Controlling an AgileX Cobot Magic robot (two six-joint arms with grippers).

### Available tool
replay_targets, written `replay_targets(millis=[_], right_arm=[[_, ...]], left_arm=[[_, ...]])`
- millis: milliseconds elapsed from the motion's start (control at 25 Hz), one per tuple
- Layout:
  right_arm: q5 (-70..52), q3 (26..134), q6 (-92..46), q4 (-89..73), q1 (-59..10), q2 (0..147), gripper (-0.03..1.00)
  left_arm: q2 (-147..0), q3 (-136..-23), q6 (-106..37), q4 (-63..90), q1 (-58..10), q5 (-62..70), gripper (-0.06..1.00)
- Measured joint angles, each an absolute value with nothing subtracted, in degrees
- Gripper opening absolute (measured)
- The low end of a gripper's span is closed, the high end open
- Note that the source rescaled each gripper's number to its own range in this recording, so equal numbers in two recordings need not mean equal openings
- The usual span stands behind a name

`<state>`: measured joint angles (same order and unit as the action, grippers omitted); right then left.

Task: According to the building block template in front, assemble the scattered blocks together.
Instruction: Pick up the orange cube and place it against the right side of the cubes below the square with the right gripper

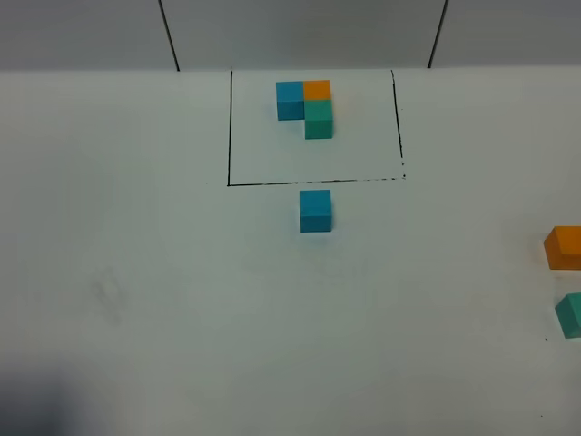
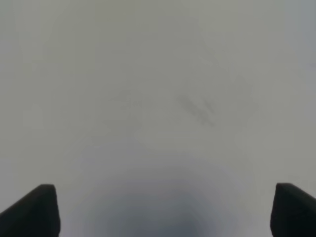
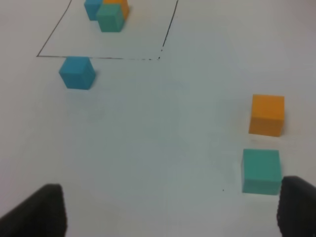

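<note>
The building block template is a black-lined frame (image 1: 272, 183) at the table's far middle, holding an L-shaped cluster (image 1: 305, 104) of a blue, an orange and a teal cube. A loose blue cube (image 1: 315, 210) sits just in front of the frame. At the right edge of the exterior high view lie a loose orange cube (image 1: 564, 247) and a teal cube (image 1: 570, 315), both partly cut off. My right gripper (image 3: 168, 210) is open, with the teal cube (image 3: 261, 171) close to one fingertip and the orange cube (image 3: 267, 114) beyond it. My left gripper (image 2: 163, 212) is open over bare table.
The white table (image 1: 163, 272) carries a faint grey smudge (image 1: 111, 295) on its left half. A dark shadow (image 1: 36, 404) lies at the near left corner. Two black seams run down the wall behind the table. The right wrist view also takes in the blue cube (image 3: 77, 72) and the frame (image 3: 113, 58).
</note>
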<state>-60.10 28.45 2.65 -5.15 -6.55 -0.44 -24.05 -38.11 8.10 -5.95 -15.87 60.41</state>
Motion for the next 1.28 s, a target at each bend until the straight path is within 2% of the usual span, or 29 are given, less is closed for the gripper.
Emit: replay_targets(millis=[240, 560, 880, 1280], right_arm=[[-60.1, 28.45, 2.71, -5.15, -6.55, -0.44, 0.83], [-60.1, 28.45, 2.76, -5.2, -6.55, -0.44, 0.83], [-60.1, 28.45, 2.96, -5.2, -6.55, -0.44, 0.83], [-60.1, 28.45, 2.96, -5.2, -6.55, -0.44, 0.83]], left_arm=[[-11.49, -30.41, 2.33, 2.87, -15.87, 59.4, 0.84], [-0.6, -29.19, -5.86, 8.28, -15.87, 60.13, 0.82], [0.35, -28.95, -5.75, 7.92, -15.4, 60.62, 0.7], [0.42, -28.95, -4.96, 7.94, -0.8, 60.62, 0.68]])
